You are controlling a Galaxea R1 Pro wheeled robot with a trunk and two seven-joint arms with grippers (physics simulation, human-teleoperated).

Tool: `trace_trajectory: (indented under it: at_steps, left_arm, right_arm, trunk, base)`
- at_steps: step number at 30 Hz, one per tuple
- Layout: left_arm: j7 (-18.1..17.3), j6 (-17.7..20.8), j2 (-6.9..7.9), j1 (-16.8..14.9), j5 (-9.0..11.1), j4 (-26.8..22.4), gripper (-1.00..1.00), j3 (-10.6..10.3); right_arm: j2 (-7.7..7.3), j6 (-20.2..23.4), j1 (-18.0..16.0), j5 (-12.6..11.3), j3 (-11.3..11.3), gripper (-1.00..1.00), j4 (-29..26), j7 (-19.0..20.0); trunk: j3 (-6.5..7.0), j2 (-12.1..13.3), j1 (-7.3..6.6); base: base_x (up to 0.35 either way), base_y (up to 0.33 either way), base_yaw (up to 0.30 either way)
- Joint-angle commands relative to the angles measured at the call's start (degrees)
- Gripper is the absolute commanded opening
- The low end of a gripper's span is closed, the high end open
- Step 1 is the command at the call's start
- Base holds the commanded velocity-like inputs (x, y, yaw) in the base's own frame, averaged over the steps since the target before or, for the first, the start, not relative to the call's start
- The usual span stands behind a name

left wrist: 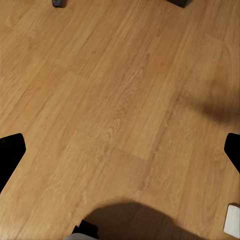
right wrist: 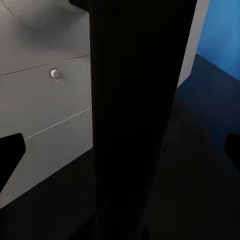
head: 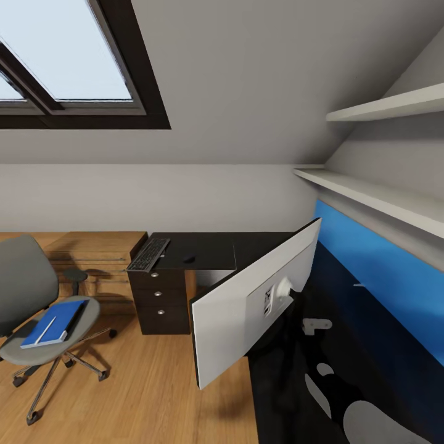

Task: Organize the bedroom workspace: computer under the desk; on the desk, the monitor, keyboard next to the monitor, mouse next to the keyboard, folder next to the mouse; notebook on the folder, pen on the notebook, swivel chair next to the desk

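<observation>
1. The monitor (head: 246, 308) stands on the black-topped desk (head: 259, 246) with its white back toward the head camera, turned at an angle and hiding much of the desk top behind it.
2. The keyboard (head: 148, 254) lies at the desk's far left end, above the dark drawers (head: 161, 301); the small dark mouse (head: 189, 259) sits just to its right, apart from it.
3. The swivel chair (head: 37, 308) stands on the wood floor (head: 154, 382), well apart from the desk. The blue folder (head: 57, 320) lies on its seat with the white pen (head: 45, 330) on top.
4. Two white shelves (head: 382, 154) run along the wall above the blue back panel (head: 382, 265).
5. The left fingers (left wrist: 10, 155) point down at bare floor, spread wide and holding nothing.
6. The right fingers (right wrist: 10, 155) are also spread wide and hold nothing; a dark upright fills the gap between them, with a grey drawer front and its round knob (right wrist: 55, 74) to one side.
</observation>
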Motion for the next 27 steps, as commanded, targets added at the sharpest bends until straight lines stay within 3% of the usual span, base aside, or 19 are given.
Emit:
trace_trajectory:
  at_steps: [1,27]
  left_arm:
    - [-0.40,-0.14,0.00,-0.05,0.41,0.06,1.00,0.06]
    - [-0.49,-0.22,-0.01,-0.05,0.32,0.06,1.00,-0.03]
  right_arm:
    - [-0.05,-0.19,-0.06,-0.56,0.48,1.00,0.03,-0.23]
    - [-0.05,-0.20,-0.06,-0.56,0.49,1.00,0.16,-0.18]
  trunk:
    - [-0.13,-0.12,0.03]
    - [-0.13,-0.12,0.03]
  base:
    - [0.000,0.000,0.000]
    - [0.039,0.000,0.000]
